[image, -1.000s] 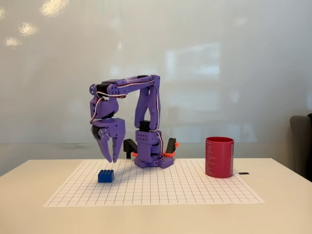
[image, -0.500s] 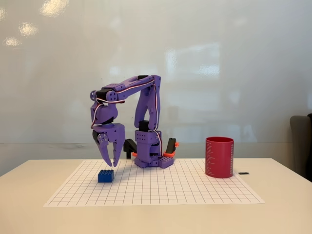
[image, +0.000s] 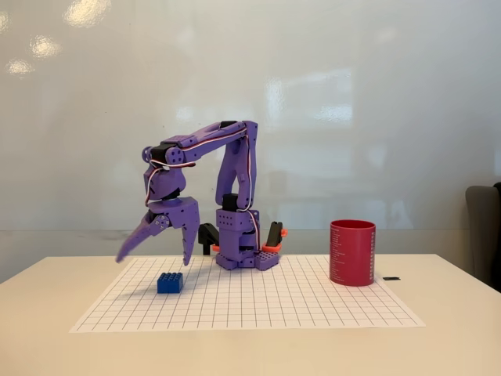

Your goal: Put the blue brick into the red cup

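Two fingers spread wide — gripper (image: 155, 260) hangs above the blue brick (image: 170, 283)

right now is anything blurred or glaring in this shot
In the fixed view, the purple gripper has one swung-out finger smeared by motion blur, jaws wide open; ceiling-light glare spots the glossy white wall; the small blue plastic brick stays sharp.

End effector (image: 155, 257) left finger motion-blurred.
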